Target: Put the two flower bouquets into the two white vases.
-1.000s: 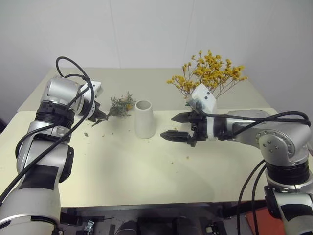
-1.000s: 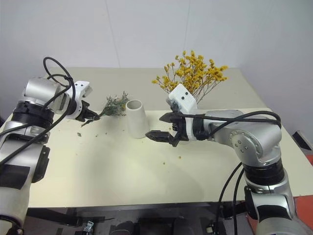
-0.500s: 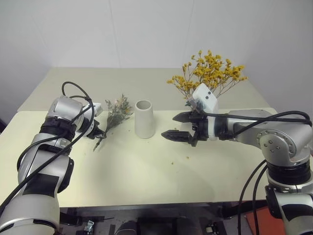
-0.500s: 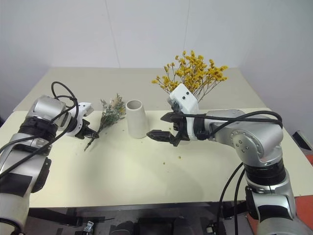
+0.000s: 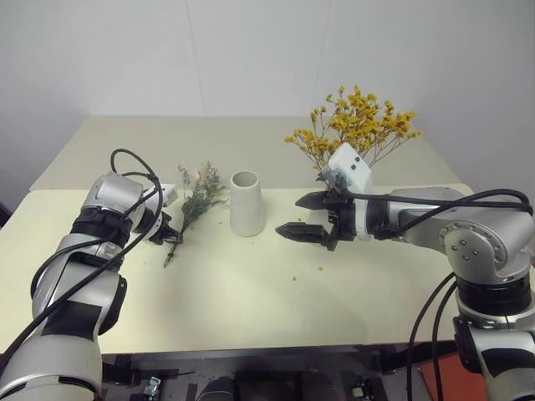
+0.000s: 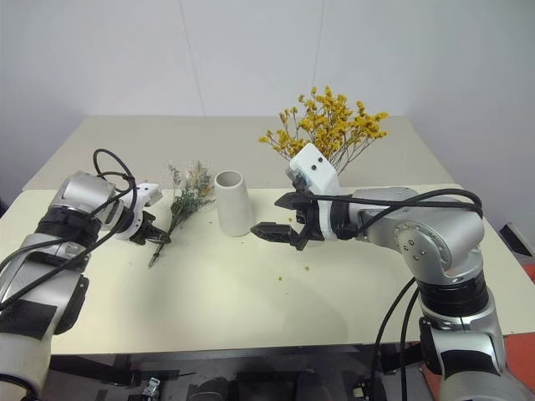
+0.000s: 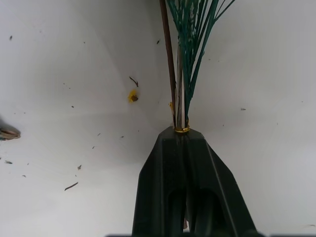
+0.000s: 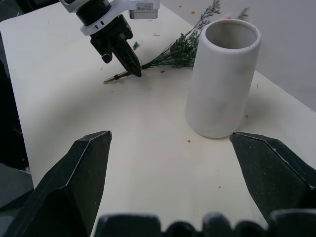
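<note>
1. While lifting the grey-green bouquet (image 5: 201,188) in the head views, keep the left gripper (image 5: 167,236) clenched on the lower stems. Raise first, then tip the plumes up so the stem ends point down.
2. Aim for the mouth of the cone vase (image 5: 247,203), at three o'clock from the spray and just beside its tips. Come in from above, not sideways, lest the vase tip.
3. Mind the right gripper (image 5: 290,215), splayed wide and grasping nothing, at three o'clock from the vase and close to it. Leaves little room on that flank, so approach from nine or twelve o'clock.
4. Note the yellow-orange bouquet (image 5: 359,125), upright at one o'clock from the vase, base hidden behind the right arm; probably done already. Plenty of bare table (image 5: 251,284) toward six o'clock, with the near edge well apart from the work.
5. From the left wrist view, check the hold: black fingers (image 7: 182,163) pressed together on the thin stems (image 7: 180,74), right at a small gold band (image 7: 181,130). Narrow purchase, likely to swivel, so move slowly. Loose crumbs (image 7: 132,97) on the tabletop, harmless.
6. From the right wrist view, see the vase (image 8: 224,74) standing upright beyond the spread fingers of the right gripper (image 8: 170,138), touching neither. Could steady it if needed. Beyond it, the left gripper (image 8: 133,69) pinching the stems, the stem end (image 8: 111,78) low by the table and the spray (image 8: 177,49) reaching to the vase wall.
</note>
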